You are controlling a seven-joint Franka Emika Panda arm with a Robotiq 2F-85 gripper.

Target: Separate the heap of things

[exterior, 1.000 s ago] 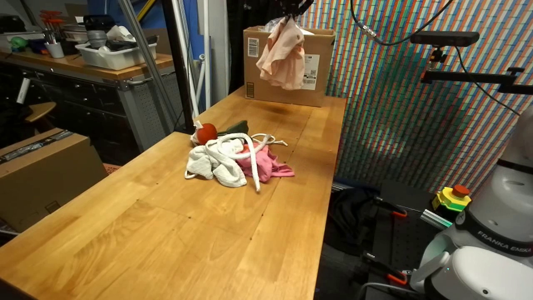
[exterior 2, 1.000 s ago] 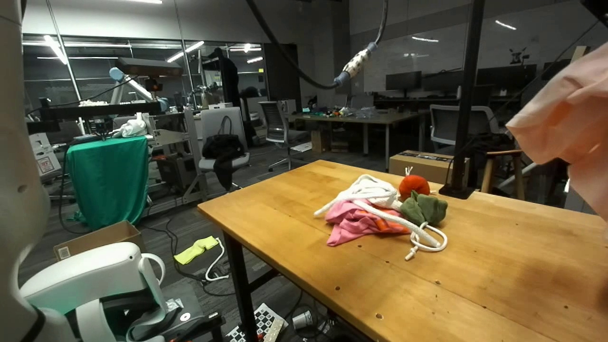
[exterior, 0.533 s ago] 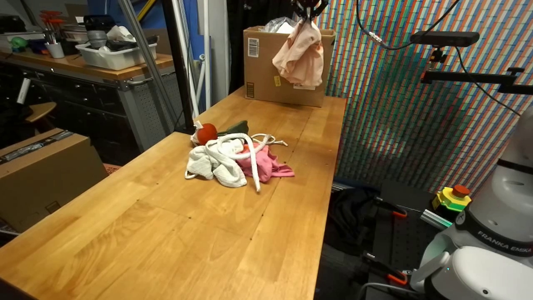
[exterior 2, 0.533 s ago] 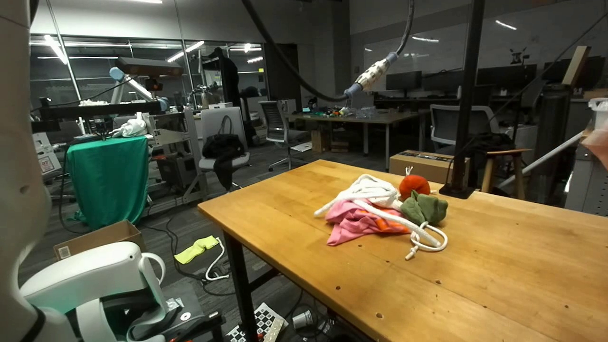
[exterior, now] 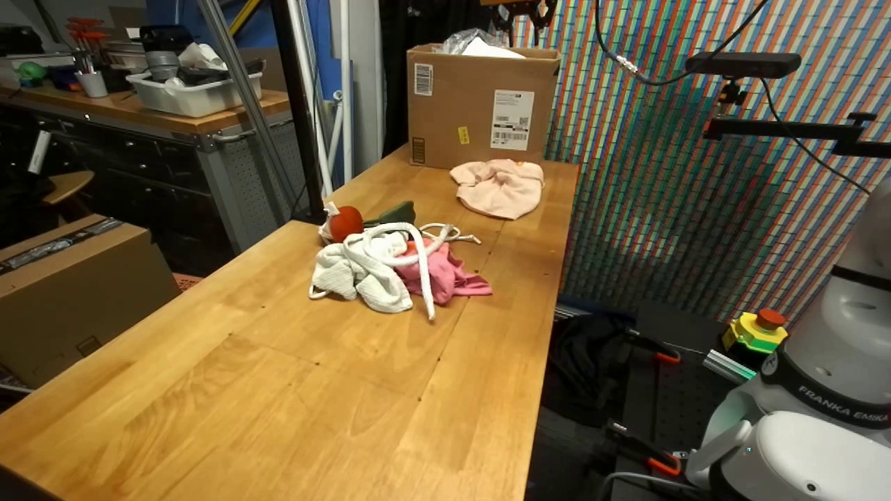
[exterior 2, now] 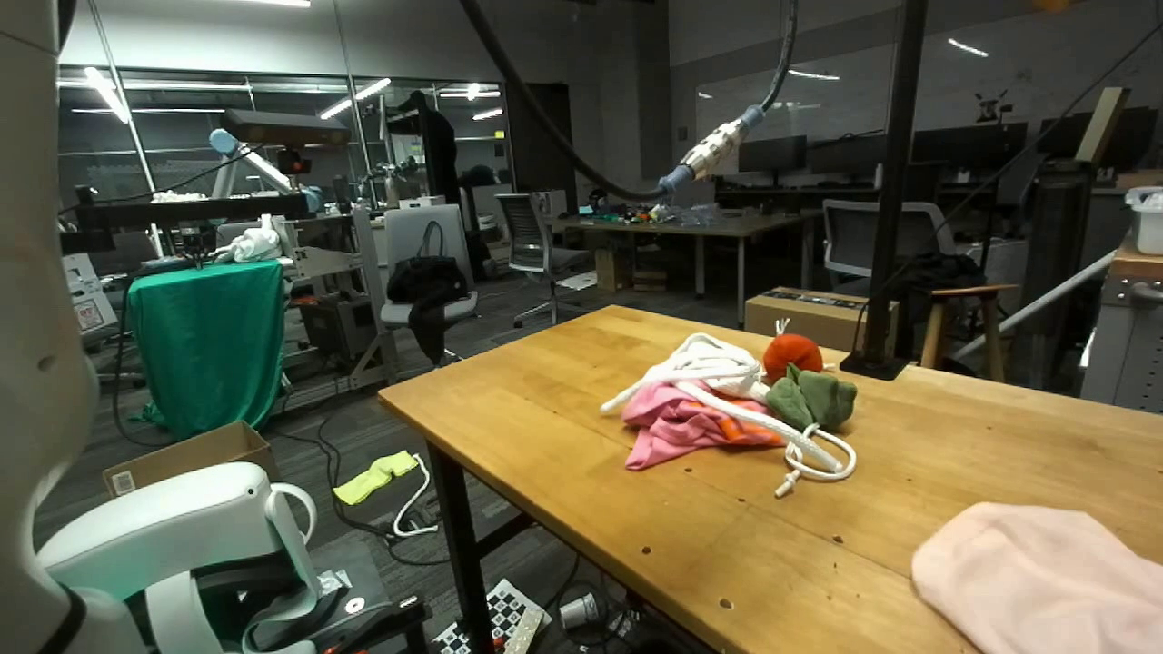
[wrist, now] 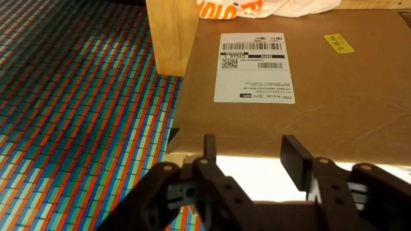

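Currently the gripper has its jaws partly apart, nothing between them; in an exterior view it hangs at one o'clock from the cardboard box. The pale pink cloth lies loose on the table beside the box, touching or not I cannot tell. In that view it is at two o'clock from the heap, well apart. Within that heap the red ball sits at ten o'clock, the green item at twelve, the bright pink cloth near four and the grey-white cloth at eight, a white rope looped over both.
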